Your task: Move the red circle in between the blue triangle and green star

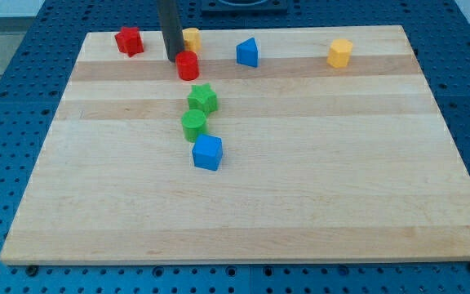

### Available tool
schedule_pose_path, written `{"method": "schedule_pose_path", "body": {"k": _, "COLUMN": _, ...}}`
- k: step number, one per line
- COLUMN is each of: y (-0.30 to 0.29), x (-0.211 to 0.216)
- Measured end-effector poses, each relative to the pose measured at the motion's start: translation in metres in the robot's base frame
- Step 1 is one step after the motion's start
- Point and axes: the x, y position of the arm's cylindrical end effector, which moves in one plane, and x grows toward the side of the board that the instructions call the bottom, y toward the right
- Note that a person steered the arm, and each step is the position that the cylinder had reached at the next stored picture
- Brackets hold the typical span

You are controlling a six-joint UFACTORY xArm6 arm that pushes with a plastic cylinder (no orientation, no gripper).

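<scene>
The red circle (188, 66) sits near the view's top, left of centre. My tip (173, 59) is right against its upper left side. The blue triangle (247, 53) lies to the red circle's right, near the top edge. The green star (203, 99) lies just below and slightly right of the red circle. The rod comes down from the view's top edge.
A green circle (193, 125) and a blue cube (207, 152) sit below the green star. A red block (129, 41) is at the top left, a yellow block (191, 37) is behind the rod, a yellow hexagon (340, 53) at the top right. The wooden board (300, 204) sits on a blue pegboard.
</scene>
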Motion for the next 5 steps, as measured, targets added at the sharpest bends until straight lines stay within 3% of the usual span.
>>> {"method": "schedule_pose_path", "body": {"k": 3, "y": -0.008, "x": 0.019}}
{"method": "schedule_pose_path", "body": {"k": 5, "y": 0.053, "x": 0.035}}
